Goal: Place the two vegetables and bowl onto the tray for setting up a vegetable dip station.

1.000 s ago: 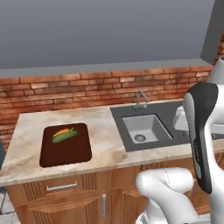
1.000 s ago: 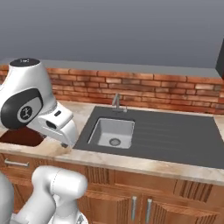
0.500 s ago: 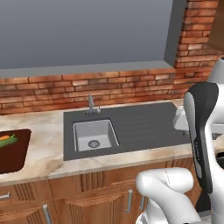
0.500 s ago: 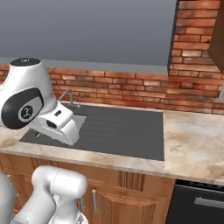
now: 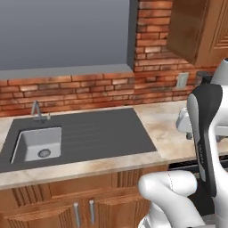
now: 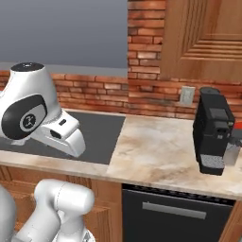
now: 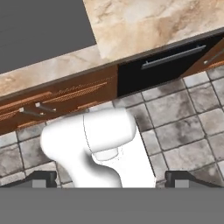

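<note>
- The marble counter [image 6: 160, 151] runs ahead of the gripper [image 7: 113, 178], which hangs in front of its edge, over the floor tiles [image 7: 188, 113] and not over the worktop.
- The dark sink [image 5: 38, 143], with its drainboard, lies ahead and well off to the gripper's left.
- The black dishwasher [image 6: 175, 212] sits under the counter, ahead and slightly right of the gripper.
- The coffee machine [image 6: 213, 130] stands on the counter, well to the right.
- We cannot tell where the bowl is. A red sliver [image 6: 237, 125] just past the coffee machine may be its rim.
- We expect a stiff, light, glossy bowl whose wall could slip. We would pinch the rim with one finger inside and one outside.
- We cannot place the tray or the two vegetables from here.
- The fingertips [image 7: 43, 177] stand spread wide apart, with nothing between them.
- The hand view alone shows this spread. The right base view alone shows the whole coffee machine and the red sliver, and the left base view alone shows the whole sink basin.
</note>
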